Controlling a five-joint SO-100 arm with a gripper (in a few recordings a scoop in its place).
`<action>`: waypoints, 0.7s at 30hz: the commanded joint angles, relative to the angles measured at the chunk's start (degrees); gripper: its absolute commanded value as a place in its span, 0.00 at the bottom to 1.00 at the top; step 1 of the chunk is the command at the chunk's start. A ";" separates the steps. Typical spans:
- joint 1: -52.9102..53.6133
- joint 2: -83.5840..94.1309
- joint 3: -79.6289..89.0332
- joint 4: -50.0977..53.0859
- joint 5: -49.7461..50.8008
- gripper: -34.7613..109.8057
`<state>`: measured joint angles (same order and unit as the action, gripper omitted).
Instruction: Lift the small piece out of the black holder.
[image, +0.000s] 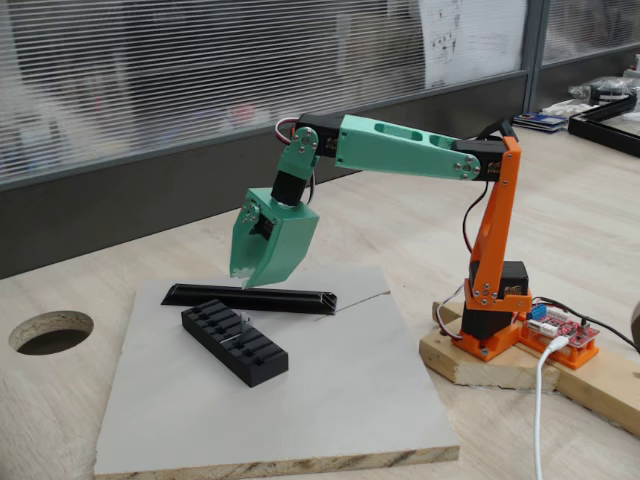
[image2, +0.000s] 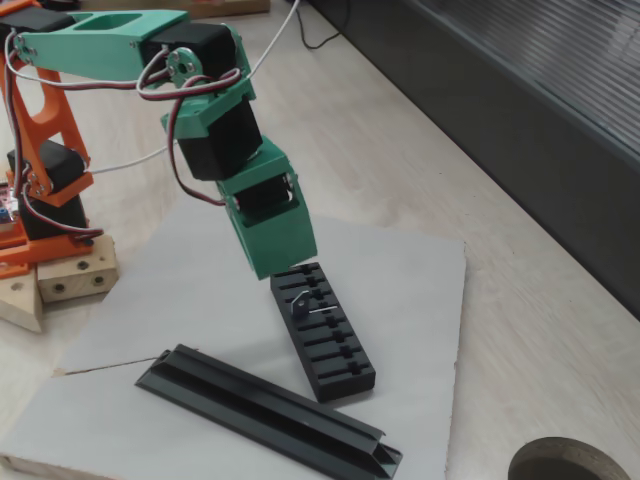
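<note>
The black holder lies on a grey board, its slotted top facing up. The small piece, a thin silver strip, stands up from a slot near the holder's middle. My green gripper hangs pointing down, a little above the end of the holder nearest the arm's base. Its jaws are slightly open with nothing between them. It does not touch the piece.
A long thin black angled rail lies on the grey board beside the holder. A round hole is cut in the wooden table. The orange base sits on a wooden block.
</note>
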<state>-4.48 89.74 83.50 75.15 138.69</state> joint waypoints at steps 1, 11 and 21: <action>-0.88 0.35 0.18 0.00 0.18 0.46; -0.79 -7.38 0.00 -0.35 0.18 0.49; -0.53 -8.88 0.09 -0.35 0.18 0.49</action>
<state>-4.31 80.86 83.50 74.53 138.69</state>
